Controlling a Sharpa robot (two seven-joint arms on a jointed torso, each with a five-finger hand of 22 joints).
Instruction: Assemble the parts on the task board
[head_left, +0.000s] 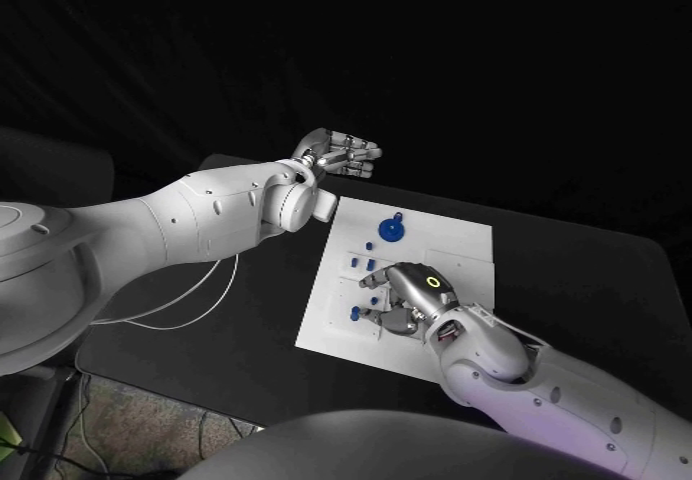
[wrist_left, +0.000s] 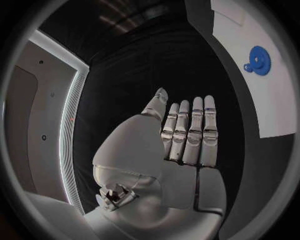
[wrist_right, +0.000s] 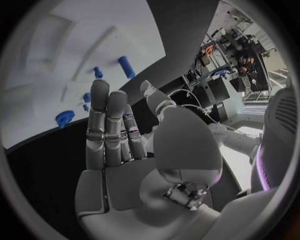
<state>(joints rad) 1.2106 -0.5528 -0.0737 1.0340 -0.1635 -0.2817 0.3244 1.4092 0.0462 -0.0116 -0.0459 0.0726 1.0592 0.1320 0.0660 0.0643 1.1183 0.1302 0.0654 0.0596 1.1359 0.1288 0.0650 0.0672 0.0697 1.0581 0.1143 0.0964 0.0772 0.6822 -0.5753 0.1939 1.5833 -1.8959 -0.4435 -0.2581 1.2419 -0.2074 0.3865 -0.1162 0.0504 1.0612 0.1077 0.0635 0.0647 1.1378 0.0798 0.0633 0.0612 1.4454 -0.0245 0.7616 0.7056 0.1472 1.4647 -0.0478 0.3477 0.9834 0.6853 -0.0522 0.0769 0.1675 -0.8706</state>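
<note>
While our right hand (head_left: 411, 300) hovers over the task board (head_left: 447, 240), fingers apart and empty, our left hand (head_left: 339, 155) is wide open too; a blue gear (head_left: 391, 229) lies on the board

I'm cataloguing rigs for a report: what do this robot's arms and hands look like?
Both arms are smooth white shells with small dark screw holes. The left hand and right hand are silver, with segmented fingers. The right hand's back carries a small yellow ring marking. Thin white cables hang beneath the left arm.

Two glossy white, rounded arm shells dotted with small dark screw holes. Thin white cables (head_left: 188, 300) looping at left of frame. Silver segmented left hand (head_left: 340, 153) and right hand (head_left: 411, 300), the latter marked with a yellow ring (head_left: 433, 281).
</note>
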